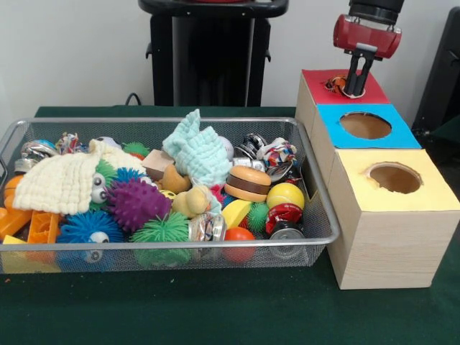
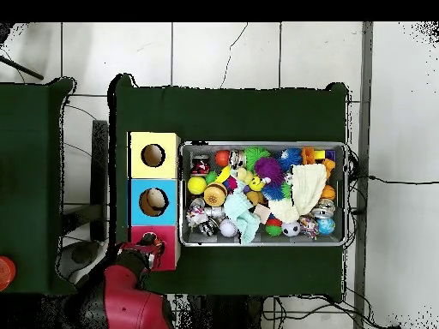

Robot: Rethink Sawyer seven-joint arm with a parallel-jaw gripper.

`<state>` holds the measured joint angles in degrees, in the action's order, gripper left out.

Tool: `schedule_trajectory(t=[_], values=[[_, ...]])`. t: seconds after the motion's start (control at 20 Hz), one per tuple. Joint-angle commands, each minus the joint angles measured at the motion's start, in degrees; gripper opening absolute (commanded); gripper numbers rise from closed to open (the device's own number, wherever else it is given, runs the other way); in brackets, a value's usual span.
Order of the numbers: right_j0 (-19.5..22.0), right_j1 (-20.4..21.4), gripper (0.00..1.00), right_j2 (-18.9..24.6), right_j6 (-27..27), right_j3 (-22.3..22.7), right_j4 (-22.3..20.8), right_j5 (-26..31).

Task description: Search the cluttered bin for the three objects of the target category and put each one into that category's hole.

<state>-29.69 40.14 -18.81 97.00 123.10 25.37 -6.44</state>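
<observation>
While the jaws [image 1: 354, 88] are shut beside something orange at the hole [image 1: 343, 85], green cloth [image 1: 215, 309] covers the table

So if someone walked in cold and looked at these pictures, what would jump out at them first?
Probably the wire-mesh bin on the green table, heaped with bright toys: a purple spiky ball, a pale blue knitted cloth on top and a toy burger. Next, the three wooden boxes beside it, topped red, blue and yellow. The red gripper hangs right over the red-topped hole, where something orange and striped shows.
</observation>
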Motion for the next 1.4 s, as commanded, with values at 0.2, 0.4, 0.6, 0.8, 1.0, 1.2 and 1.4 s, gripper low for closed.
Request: schedule_trajectory(t=[0.2,0.4,0.6,0.8,1.0,1.2,1.4], values=[[1.1,-0.1,0.00,5.9,14.9,5.7,-0.8,-0.6],[0.6,0.9,0.00,5.5,14.7,6.7,-0.7,-0.1],[2.0,1.0,0.00,6.8,15.3,7.5,-1.6,-2.0],[3.6,1.0,0.00,8.3,16.0,8.2,-2.4,-3.9],[6.2,0.5,0.00,10.8,17.5,9.0,-4.3,-8.3],[8.2,-0.3,0.00,12.8,19.2,9.9,-6.6,-13.0],[9.8,-1.3,0.00,14.5,20.7,10.5,-9.1,-17.9]])
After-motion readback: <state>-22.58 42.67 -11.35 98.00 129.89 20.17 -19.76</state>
